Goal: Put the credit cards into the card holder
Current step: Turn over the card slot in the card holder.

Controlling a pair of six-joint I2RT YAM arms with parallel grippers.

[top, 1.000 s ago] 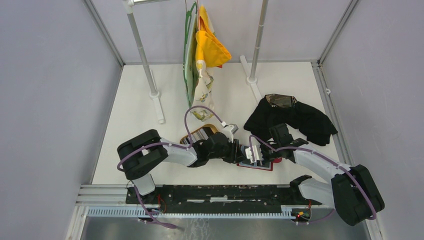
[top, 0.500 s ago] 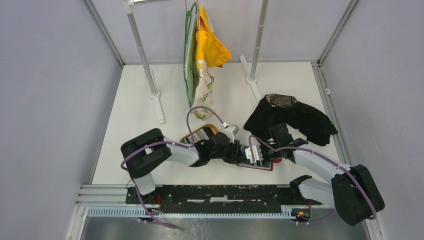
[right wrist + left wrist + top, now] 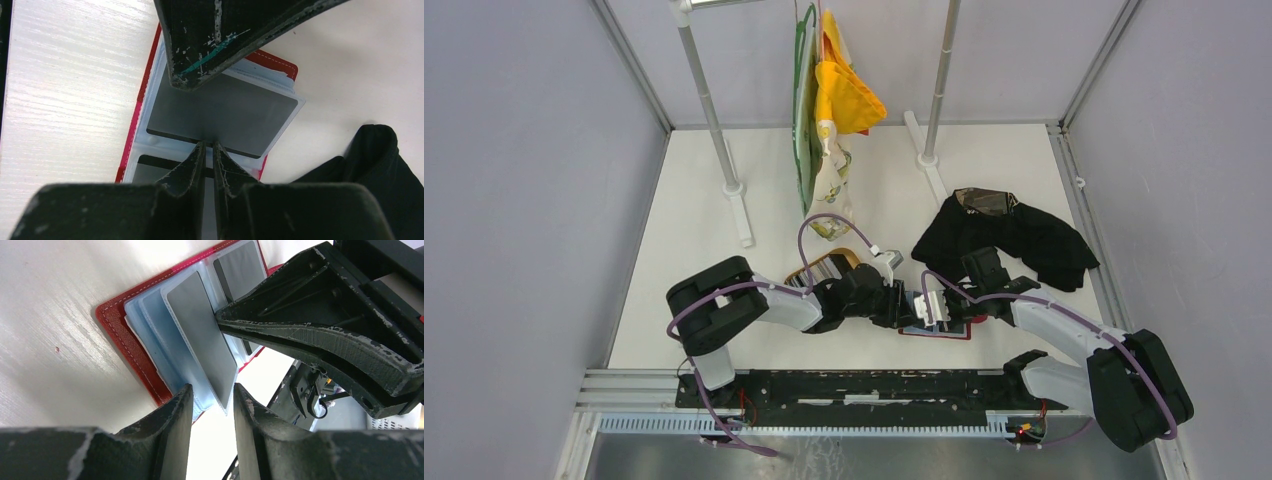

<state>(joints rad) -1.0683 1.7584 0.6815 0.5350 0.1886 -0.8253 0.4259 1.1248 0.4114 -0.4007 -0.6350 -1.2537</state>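
Pinching a grey card (image 3: pixel 220 112) in the open red card holder (image 3: pixel 272 60), centre frame, the right gripper (image 3: pixel 209 146) is clamped; the left gripper (image 3: pixel 212 390) stands right beside it.

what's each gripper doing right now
left gripper: open, jaws astride the corner of the clear sleeves in the card holder
right gripper: closed on the edge of the grey card

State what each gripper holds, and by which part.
Right gripper pinches the grey card at the middle of its long edge. Left gripper straddles clear sleeves of the red card holder; a grip cannot be told.
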